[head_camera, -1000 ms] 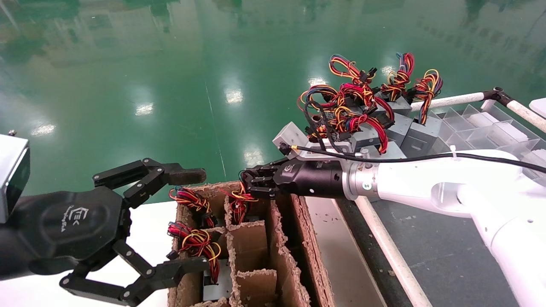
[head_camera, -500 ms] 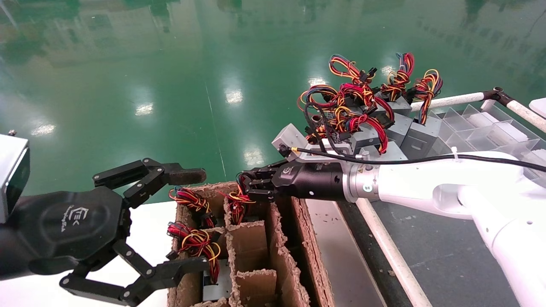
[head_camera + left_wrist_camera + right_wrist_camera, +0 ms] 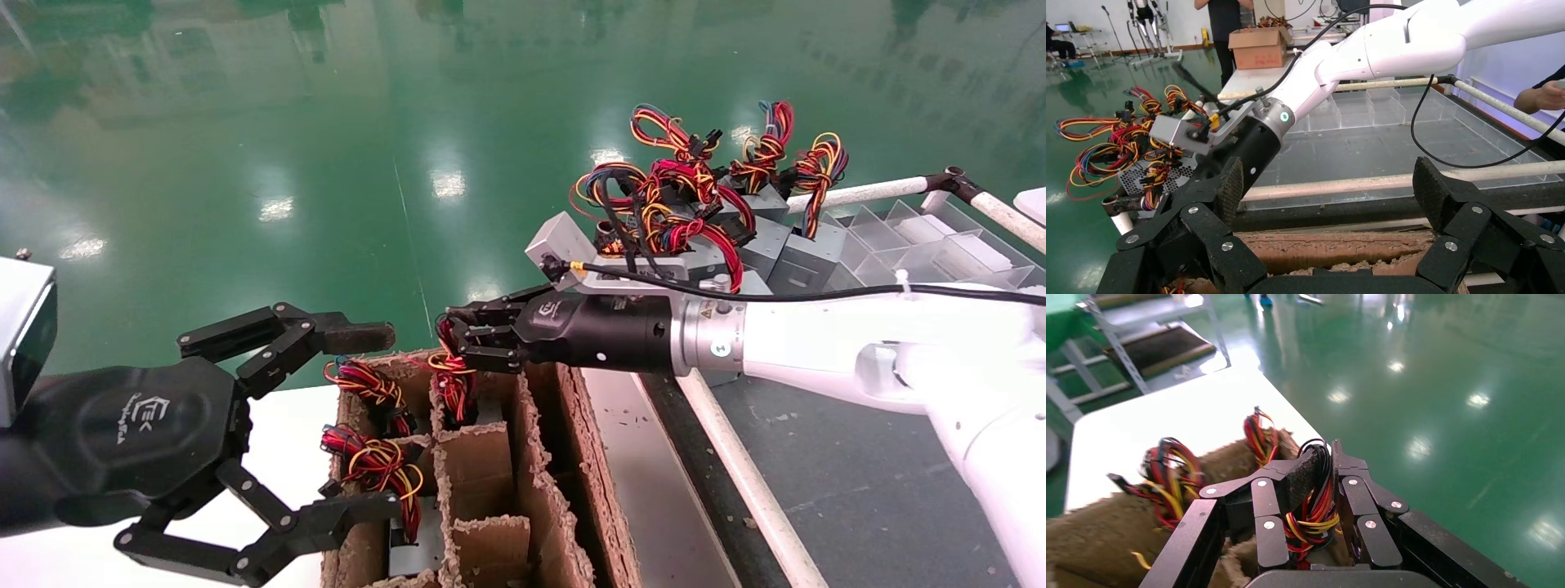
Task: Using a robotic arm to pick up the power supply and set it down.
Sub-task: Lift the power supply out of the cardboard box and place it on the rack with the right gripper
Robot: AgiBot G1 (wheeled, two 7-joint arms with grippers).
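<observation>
My right gripper (image 3: 454, 347) reaches over the far end of a cardboard box (image 3: 582, 457) and is shut on the red, yellow and black wire bundle of a power supply (image 3: 452, 390) standing in a middle compartment. In the right wrist view the wire loop (image 3: 1313, 513) is pinched between the pads of the right gripper (image 3: 1322, 473); the grey body stays down in the box, mostly hidden. My left gripper (image 3: 372, 420) hangs open at the near left beside the box with nothing in it, and its pads (image 3: 1229, 190) stand wide apart.
Two more wire bundles (image 3: 368, 461) stick out of the box's left compartments. A pile of grey power supplies (image 3: 695, 212) lies behind the right arm. A clear divided tray (image 3: 923, 237) and a white pipe rail (image 3: 735, 465) sit at the right, over a green floor.
My right gripper has moved left and slightly up, with the wire bundle drawn along in it. The left arm has not moved.
</observation>
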